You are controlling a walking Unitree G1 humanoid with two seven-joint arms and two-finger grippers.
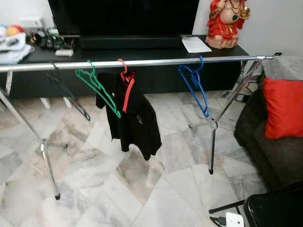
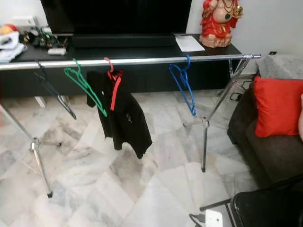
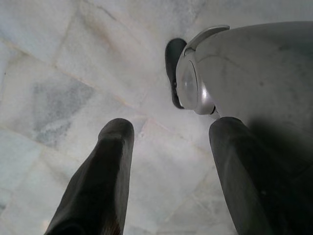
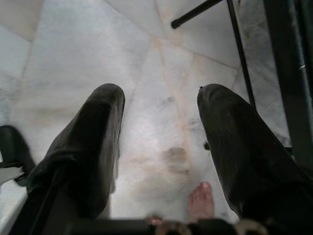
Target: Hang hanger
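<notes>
Marble floor (image 1: 156, 189) lies below both idle, wide-open, empty end effectors: left end effector (image 3: 168, 147), right end effector (image 4: 159, 122). Blue plastic hanger (image 1: 194, 85) already hangs upper right on the chrome rail (image 1: 156, 62); seemingly done, otherwise fetch another.

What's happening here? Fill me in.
Nothing is being handled right now. A clothes rail stands before the robot with four hangers on it: a dark hanger, a green hanger, a red hanger carrying a black garment, and a blue hanger. The left pincer and right pincer both hang open and empty, pointing at the marble floor. A person's bare foot is near the right one.
</notes>
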